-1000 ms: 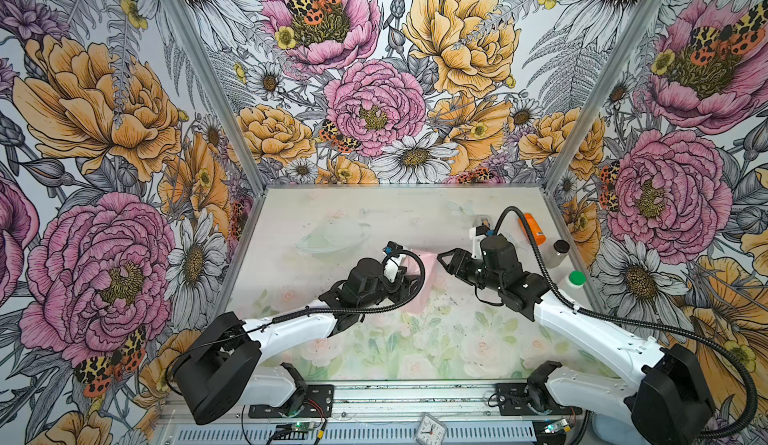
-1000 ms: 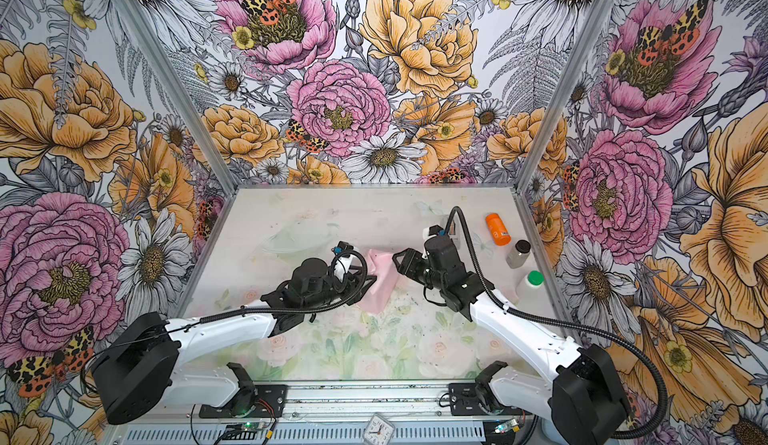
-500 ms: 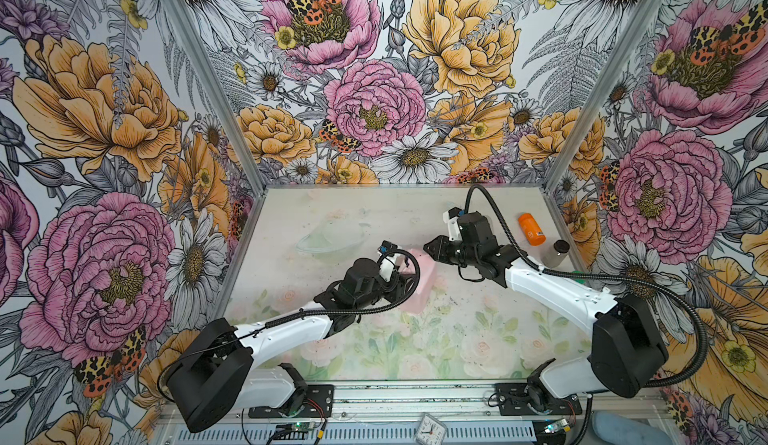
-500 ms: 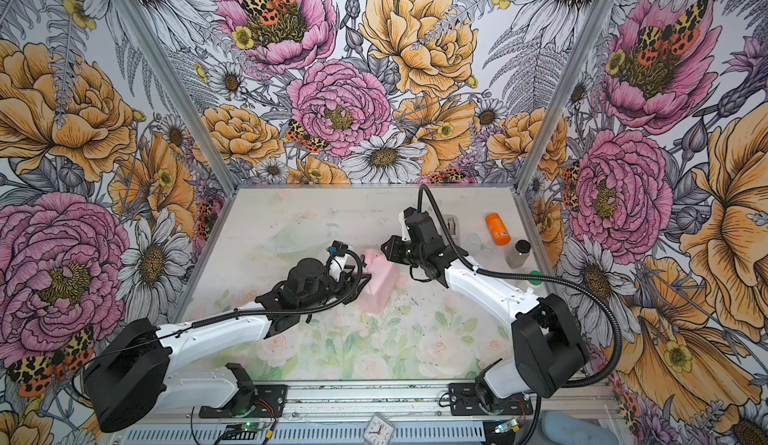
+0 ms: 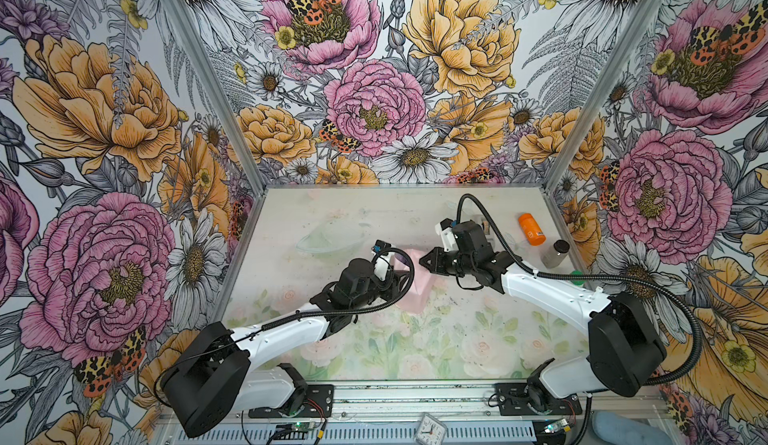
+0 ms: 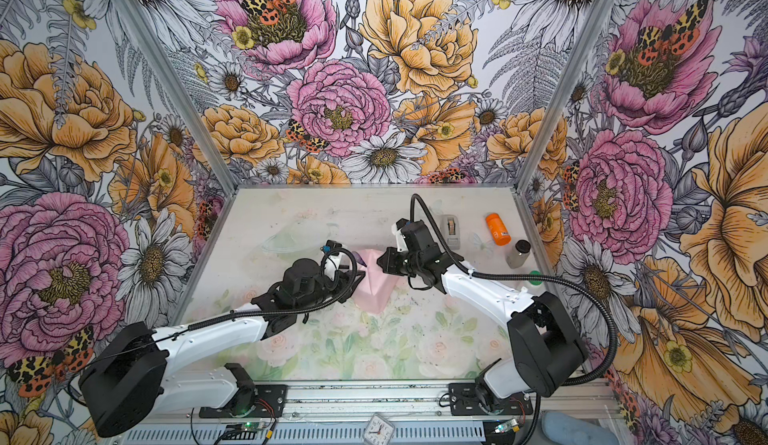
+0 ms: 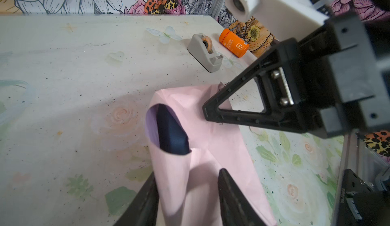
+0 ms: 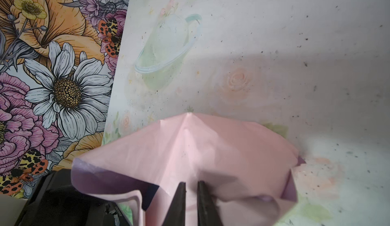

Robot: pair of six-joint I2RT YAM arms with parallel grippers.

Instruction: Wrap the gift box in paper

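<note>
The paper [image 5: 415, 287] is lying near the middle of the worktop [image 5: 316, 210], pink face out, draped and folded over the gift box [image 7: 172, 134]. In both top views the bundle is sitting between the two arms' tips. In the left wrist view the gift box is showing only as a navy patch through a gap where the paper is curling open, with the lilac face showing inside the curl. The rest of the gift box is hiding under the sheet.

The left gripper [image 7: 187, 201] is straddling one end of the bundle. Its jaws are standing apart with a hump of pink paper between them, one at the paper's edge and the other over the sheet. Cannot tell whether they are actually squeezing it.

The right gripper [image 8: 192, 201] is working from the opposite side. Its jaws are nearly together, with a thin strip of pink paper in the gap, pinching a fold on top of the bundle. In the left wrist view its tip is touching the paper's upper face.

A grey tape dispenser [image 7: 205, 52] is sitting toward the far right of the worktop, well apart from the paper. An orange bottle [image 7: 233, 43] is lying on its side just beside it. A clear jar [image 5: 555, 252] with a dark lid is standing upright near the right edge.
</note>
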